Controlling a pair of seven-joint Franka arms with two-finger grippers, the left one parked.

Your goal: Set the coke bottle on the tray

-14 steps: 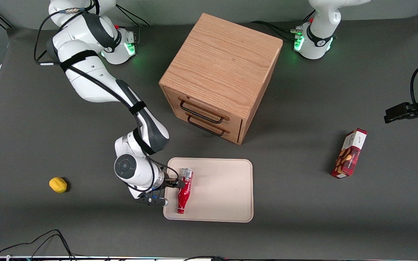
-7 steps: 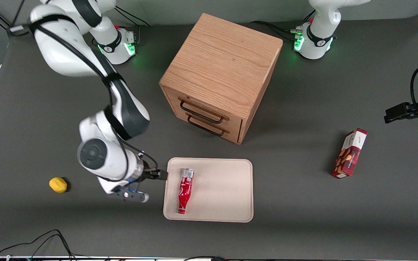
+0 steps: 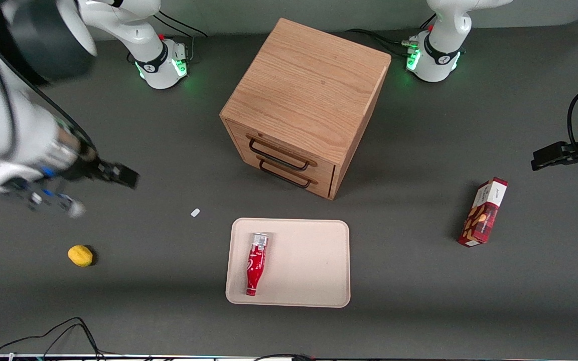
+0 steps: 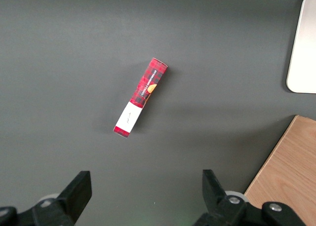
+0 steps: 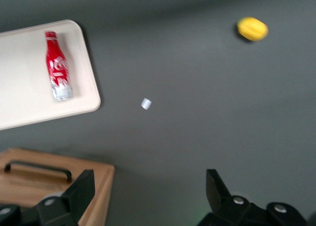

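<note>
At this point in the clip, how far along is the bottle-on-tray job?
Placement looks done: the coke bottle lies on its side inside the tray, at the end toward the working arm. Nothing is in hand: the gripper is open and empty, raised above bare table, well clear of the tray. Nothing appears left beyond parking the arm.

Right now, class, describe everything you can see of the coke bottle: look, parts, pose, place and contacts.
The coke bottle is small, slim and red, with white script, a silvery-clear base and a red cap. It lies flat on its side in the cream tray, near the tray's edge toward the working arm's end, cap nearer the front camera. Only the tray touches it. The gripper hangs well away above the table, jaws open.
</note>
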